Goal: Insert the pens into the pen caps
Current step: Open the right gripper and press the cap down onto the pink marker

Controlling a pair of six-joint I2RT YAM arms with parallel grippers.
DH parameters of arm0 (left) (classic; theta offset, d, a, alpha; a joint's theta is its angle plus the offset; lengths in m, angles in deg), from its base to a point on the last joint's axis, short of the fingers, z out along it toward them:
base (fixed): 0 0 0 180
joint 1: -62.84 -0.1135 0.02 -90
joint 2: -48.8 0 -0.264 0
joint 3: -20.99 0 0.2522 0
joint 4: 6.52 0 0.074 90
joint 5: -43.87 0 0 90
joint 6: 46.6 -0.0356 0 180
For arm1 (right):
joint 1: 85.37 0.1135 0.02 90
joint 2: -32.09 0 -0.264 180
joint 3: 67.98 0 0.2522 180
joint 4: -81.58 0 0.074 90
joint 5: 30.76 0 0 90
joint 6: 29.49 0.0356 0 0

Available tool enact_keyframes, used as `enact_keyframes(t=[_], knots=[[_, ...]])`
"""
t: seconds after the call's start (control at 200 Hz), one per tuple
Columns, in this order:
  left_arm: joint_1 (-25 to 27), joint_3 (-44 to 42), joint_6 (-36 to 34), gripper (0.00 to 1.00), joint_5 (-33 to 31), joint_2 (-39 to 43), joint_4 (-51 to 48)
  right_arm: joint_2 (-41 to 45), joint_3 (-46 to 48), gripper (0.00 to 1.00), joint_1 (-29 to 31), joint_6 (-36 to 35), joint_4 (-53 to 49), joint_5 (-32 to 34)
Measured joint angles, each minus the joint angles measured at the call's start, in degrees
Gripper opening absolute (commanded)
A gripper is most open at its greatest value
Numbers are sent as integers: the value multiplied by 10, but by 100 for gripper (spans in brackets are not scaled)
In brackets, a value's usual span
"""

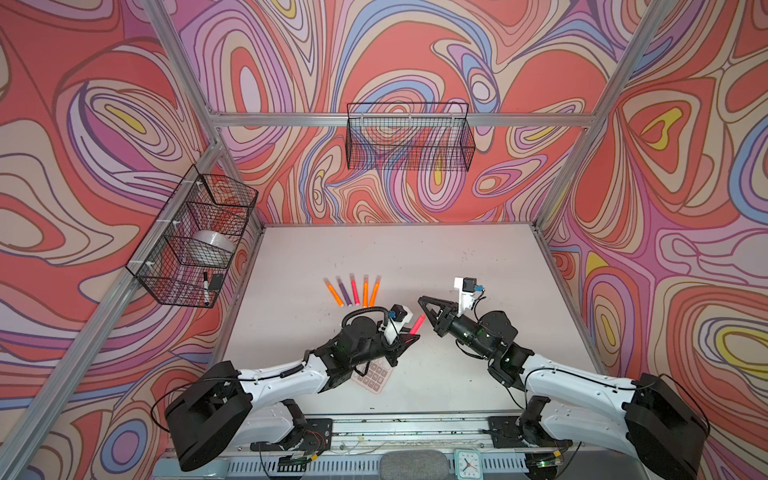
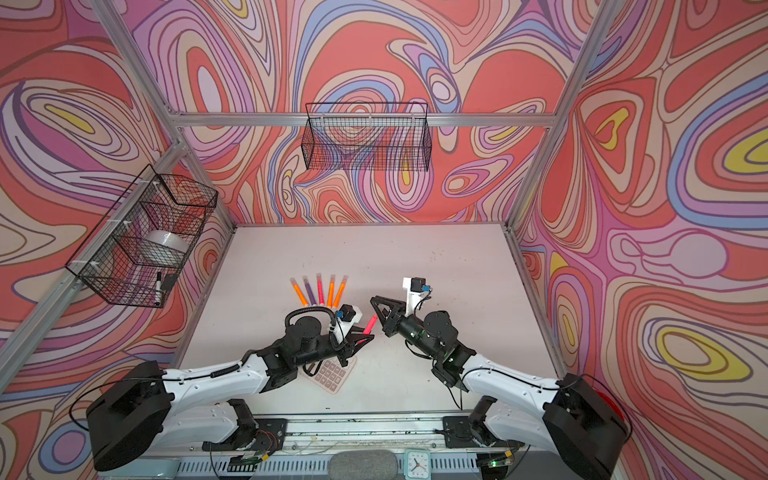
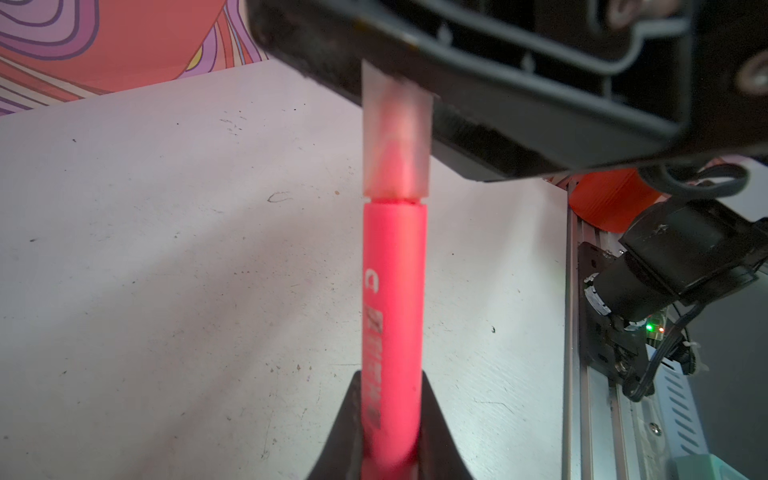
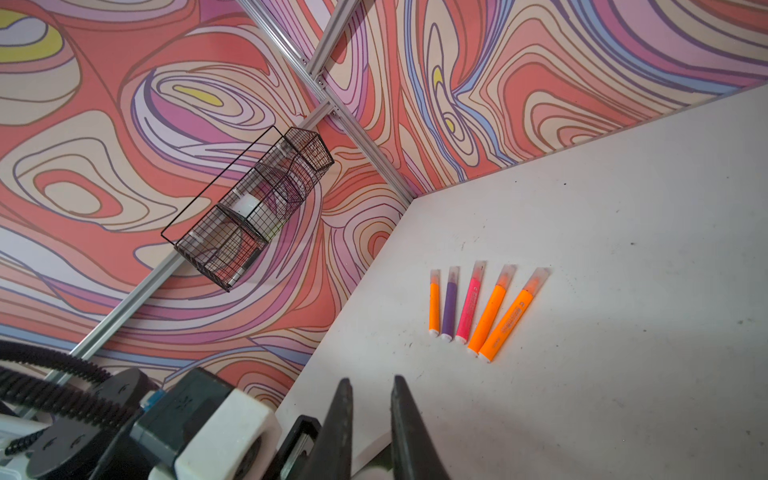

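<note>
My left gripper (image 3: 390,374) is shut on a neon pink pen (image 3: 392,291), which points up and right over the table in both top views (image 1: 417,323) (image 2: 370,323). A pale translucent pen cap (image 3: 395,141) covers the pen's tip, with a thin gap at its rim. The cap's far end sits between the fingers of my right gripper (image 4: 371,380), deep in the jaws, and they are shut on it. Several other pens lie in a row with caps on: orange (image 1: 334,293), purple (image 1: 346,291), pink (image 1: 354,289), orange (image 4: 490,316) and orange (image 4: 509,326).
A calculator (image 1: 372,376) lies under my left arm. On the left wall a wire basket (image 1: 195,232) holds a tape roll (image 1: 214,243) and a black-and-white marker (image 1: 205,286). Another wire basket (image 1: 409,137) hangs on the back wall. A clock (image 1: 467,463) stands at the front edge.
</note>
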Motion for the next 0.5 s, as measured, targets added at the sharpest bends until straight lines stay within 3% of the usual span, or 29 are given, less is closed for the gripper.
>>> enact_keyframes(t=[0.501], knots=[[6,87,-37,0,-62,14,-134,-2,-3,0,0,-26,40,34]])
